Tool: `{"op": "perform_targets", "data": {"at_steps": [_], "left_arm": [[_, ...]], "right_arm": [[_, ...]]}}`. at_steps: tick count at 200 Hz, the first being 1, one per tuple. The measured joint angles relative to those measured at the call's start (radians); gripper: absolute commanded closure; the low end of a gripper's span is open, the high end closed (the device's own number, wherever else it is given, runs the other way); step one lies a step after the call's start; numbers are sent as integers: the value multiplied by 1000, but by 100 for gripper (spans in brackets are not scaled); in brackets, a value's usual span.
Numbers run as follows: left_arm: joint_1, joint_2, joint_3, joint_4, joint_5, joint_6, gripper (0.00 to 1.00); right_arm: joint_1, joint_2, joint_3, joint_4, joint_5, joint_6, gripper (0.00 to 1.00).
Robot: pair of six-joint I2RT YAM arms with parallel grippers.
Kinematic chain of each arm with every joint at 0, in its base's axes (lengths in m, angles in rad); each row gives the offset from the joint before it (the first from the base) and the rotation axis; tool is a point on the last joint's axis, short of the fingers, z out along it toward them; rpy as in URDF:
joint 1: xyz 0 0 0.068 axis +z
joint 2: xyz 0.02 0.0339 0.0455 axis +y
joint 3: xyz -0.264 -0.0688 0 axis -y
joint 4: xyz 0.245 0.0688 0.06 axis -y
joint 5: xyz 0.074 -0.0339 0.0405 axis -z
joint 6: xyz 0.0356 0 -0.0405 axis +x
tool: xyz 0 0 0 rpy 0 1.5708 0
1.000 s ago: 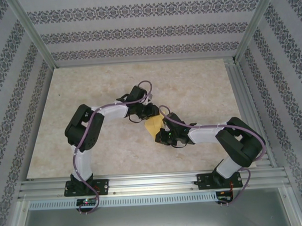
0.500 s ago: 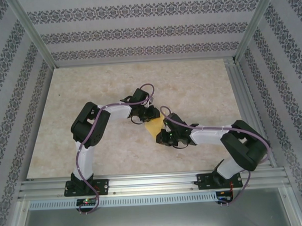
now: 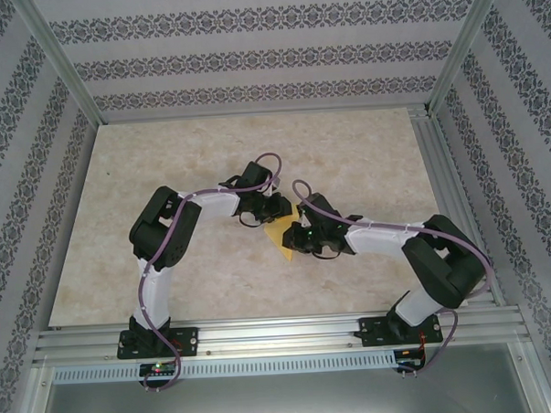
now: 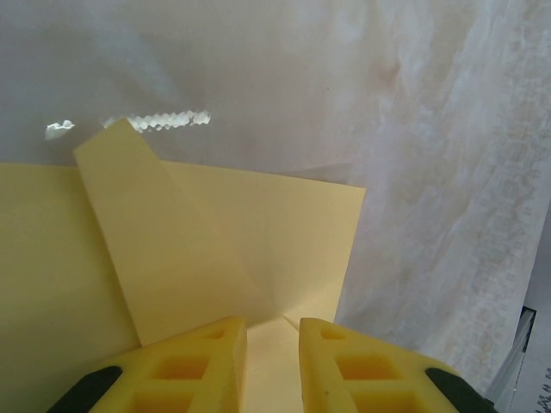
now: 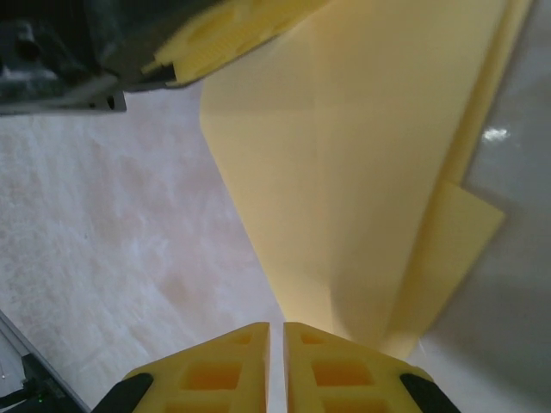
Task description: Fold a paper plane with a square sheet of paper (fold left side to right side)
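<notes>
The yellow-orange square sheet of paper (image 3: 280, 236) lies partly folded on the table between both grippers, not shaped as a paper plane. In the left wrist view the paper (image 4: 215, 249) shows a folded flap pointing up-left and a crease running in between my fingers. My left gripper (image 4: 273, 331) (image 3: 275, 212) rests on the paper's far end, jaws slightly apart with flat paper in the gap. My right gripper (image 5: 277, 331) (image 3: 299, 235) is slightly open, its tips at the paper's (image 5: 362, 172) narrow near end, the right finger over its corner. The left gripper's finger (image 5: 232, 30) covers the paper's far edge.
The marbled beige tabletop (image 3: 164, 156) stretches open to the left and back of the paper. An aluminium rail (image 3: 281, 334) runs along the near edge, and patterned walls (image 3: 251, 57) enclose the other sides.
The right gripper has lifted and moved back a little over the paper, showing more of its near tip. The left arm shifted slightly right and then held still on the paper.
</notes>
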Motion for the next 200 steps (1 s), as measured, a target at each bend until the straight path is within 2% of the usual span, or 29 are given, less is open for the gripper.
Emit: {"op": "perform_targets", "data": {"at_steps": [67, 125, 200], "left_arm": [[0, 0, -2, 5, 0, 0, 74], [0, 0, -2, 5, 1, 0, 74], [-8, 0, -2, -7, 15, 0, 74]], "right_arm": [[-19, 131, 60, 10, 8, -46, 87], [-9, 127, 45, 25, 18, -49, 88], [66, 79, -11, 46, 56, -24, 88]]}}
